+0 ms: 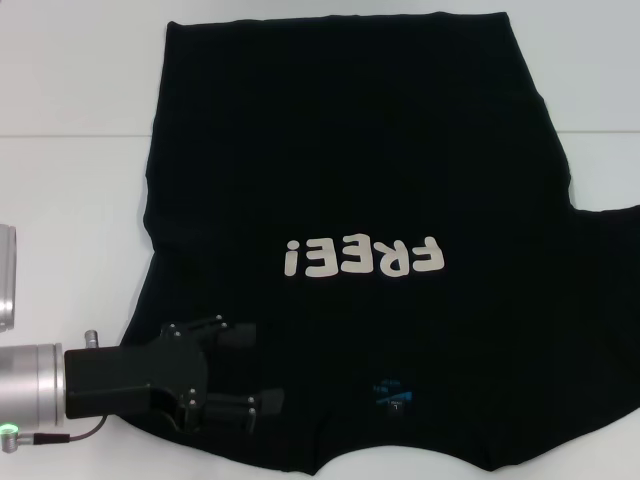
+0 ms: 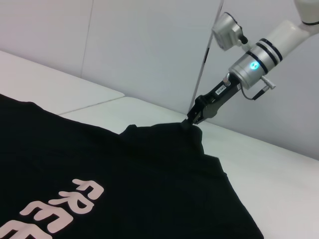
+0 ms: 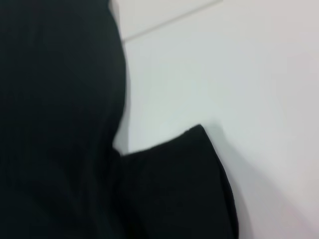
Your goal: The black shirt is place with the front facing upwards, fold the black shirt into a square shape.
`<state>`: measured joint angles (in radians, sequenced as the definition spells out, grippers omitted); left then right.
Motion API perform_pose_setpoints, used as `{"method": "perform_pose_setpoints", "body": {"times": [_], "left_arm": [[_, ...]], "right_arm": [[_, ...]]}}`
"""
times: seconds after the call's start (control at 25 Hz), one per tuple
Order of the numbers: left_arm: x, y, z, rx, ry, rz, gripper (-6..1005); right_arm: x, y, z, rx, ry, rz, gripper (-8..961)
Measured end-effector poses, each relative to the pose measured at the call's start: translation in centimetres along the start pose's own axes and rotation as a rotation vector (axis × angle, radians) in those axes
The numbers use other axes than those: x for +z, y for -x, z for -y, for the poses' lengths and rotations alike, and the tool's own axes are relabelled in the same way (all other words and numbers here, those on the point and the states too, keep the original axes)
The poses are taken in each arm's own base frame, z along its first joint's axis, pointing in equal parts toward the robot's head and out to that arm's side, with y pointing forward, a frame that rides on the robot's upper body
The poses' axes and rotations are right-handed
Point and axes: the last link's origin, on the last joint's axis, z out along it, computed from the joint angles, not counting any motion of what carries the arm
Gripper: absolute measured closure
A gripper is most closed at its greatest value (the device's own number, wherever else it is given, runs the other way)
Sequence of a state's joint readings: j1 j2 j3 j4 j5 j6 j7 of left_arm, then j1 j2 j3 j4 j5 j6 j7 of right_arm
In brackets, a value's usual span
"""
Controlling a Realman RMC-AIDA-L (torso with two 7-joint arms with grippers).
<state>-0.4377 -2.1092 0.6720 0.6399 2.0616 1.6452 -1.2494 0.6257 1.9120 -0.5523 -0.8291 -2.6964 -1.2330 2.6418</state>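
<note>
Head view: black shirt (image 1: 350, 200) spread flat on white table (image 1: 70, 180), "FREE!" lettering (image 1: 362, 259) facing up. Left gripper (image 1: 240, 375) over near left shoulder, fingers spread. Right gripper (image 2: 193, 118), in left wrist view, pinching the shirt's raised sleeve edge.

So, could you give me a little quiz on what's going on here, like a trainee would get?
1. True or false: the large black cloth T-shirt lies with its white letters "FREE!" facing up.
2. Fill in: the left hand, over the shirt near its small blue neck label, has its fingers ____.
3. Which hand pinches up a peak of the shirt's edge? A) left hand B) right hand

Key: 1 true; 2 open; 3 B.
</note>
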Motion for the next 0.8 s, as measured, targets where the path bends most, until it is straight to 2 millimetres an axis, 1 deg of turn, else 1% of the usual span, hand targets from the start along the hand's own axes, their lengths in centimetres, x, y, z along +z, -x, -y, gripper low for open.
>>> {"method": "perform_pose_setpoints", "body": {"times": [0.2, 0.44, 0.64, 0.8], "left_arm": [[0.0, 0.1, -0.1, -0.003, 0.003, -0.001, 51], [-0.1, 0.1, -0.1, -0.007, 0.002, -0.001, 51], [0.1, 0.1, -0.2, -0.009, 0.006, -0.004, 51], [0.1, 0.1, -0.2, -0.009, 0.008, -0.003, 51]], "right_arm": [[-1.3, 1.2, -0.1, -0.018, 0.015, 0.054, 923], [-2.5, 2.9, -1.4, -0.054, 0.054, 0.112, 921], [-2.0, 3.3, -3.6, -0.108, 0.112, 0.101, 920], [-0.8, 3.1, -5.8, -0.17, 0.138, 0.059, 919]]}}
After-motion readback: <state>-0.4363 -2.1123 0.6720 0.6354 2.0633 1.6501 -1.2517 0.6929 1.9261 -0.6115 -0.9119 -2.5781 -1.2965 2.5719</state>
